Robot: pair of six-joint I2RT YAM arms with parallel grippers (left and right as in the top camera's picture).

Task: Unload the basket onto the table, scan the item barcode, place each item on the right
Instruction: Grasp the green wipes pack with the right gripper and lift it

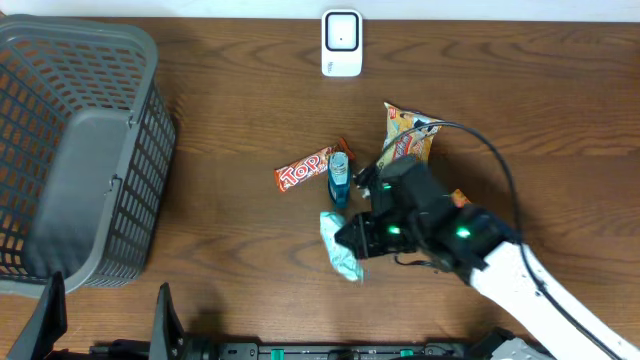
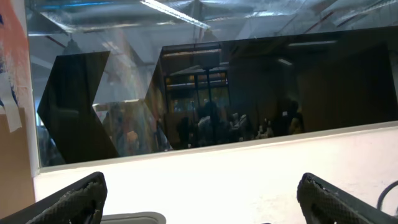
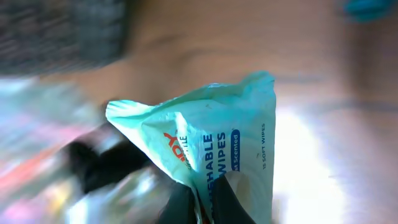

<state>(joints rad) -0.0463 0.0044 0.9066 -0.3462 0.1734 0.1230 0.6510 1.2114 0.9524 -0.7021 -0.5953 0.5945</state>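
Note:
A pale teal pack of wipes (image 1: 340, 252) lies or hangs just in front of the other items at the table's middle; I cannot tell whether it is off the wood. My right gripper (image 1: 354, 237) is shut on it. In the right wrist view the two dark fingers pinch the near edge of the wipes pack (image 3: 233, 146), right gripper (image 3: 210, 205). The white scanner (image 1: 341, 43) stands at the far edge, well apart. No barcode shows. My left gripper (image 2: 205, 202) is open and empty, high at the front left (image 1: 105, 320), facing a wall and window.
A grey slatted basket (image 1: 70, 200) fills the left side. Behind the wipes lie a red Top bar (image 1: 302, 172), a small blue bottle (image 1: 340, 178) and a yellow snack bag (image 1: 408, 135). A black cable (image 1: 490, 150) arcs over my right arm.

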